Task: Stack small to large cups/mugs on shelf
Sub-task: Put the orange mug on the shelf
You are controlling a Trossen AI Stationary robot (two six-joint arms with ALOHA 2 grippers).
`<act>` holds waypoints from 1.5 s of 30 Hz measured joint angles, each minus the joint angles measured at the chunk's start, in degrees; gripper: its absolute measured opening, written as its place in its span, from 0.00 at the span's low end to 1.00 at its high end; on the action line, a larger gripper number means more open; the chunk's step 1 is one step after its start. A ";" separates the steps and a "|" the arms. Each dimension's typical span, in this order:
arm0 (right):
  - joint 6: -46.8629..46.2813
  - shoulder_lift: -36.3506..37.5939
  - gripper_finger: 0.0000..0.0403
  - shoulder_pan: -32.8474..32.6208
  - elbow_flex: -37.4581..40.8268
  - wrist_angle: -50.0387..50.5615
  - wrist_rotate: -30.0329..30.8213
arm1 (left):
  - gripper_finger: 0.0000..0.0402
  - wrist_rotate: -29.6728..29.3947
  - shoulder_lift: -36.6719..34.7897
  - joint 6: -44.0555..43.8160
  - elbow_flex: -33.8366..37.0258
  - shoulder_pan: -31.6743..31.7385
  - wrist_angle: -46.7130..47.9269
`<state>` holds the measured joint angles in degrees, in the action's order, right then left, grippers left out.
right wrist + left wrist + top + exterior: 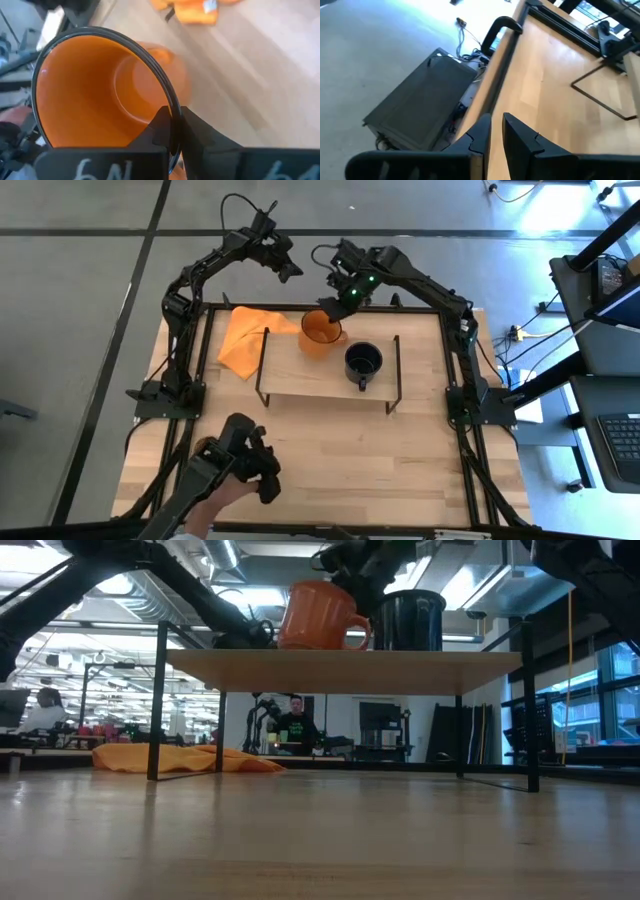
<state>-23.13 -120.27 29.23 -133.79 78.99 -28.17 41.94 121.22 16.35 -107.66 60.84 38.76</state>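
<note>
Broadly, the wooden tabletop [330,450] carries everything, with the two dark arms rising from its left and right edges. On its far half stands the shelf [290,370], a light-wood board on thin black wire legs. An orange cloth [243,340] lies crumpled on the tabletop at the shelf's far-left corner, partly under the board.

Two mugs stand upright on the shelf. The orange mug [320,333] sits at the far edge near the middle, and its inside looks empty in the right wrist view. The dark mug [362,361] stands just right of it and a little nearer, handle pointing toward the near side; its interior is too dark to tell what it holds. In the low view the two appear almost touching.

At the orange mug, the right claw [175,134] reaches in from the far side and pinches the rim, one finger inside the wall and one outside. Meanwhile the left claw [496,131] hangs out past the tabletop's far-left edge, above the floor, its fingers close together with only a narrow gap and nothing between them.

At the near-left corner, a person's hand [215,500] rests by a dark device.
</note>
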 joint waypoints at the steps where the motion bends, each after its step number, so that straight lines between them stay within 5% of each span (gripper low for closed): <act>1: 0.56 -0.11 0.05 -0.38 0.10 0.55 -0.33 | 0.11 -0.34 -0.08 -0.08 0.00 -0.43 0.00; 45: 0.85 -0.07 0.14 -4.33 1.11 1.41 -1.51 | 0.11 -0.97 -0.17 0.71 -0.04 -2.63 0.65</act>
<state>-22.28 -120.33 24.91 -132.68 80.40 -29.68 40.97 121.05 17.06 -107.70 58.22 39.41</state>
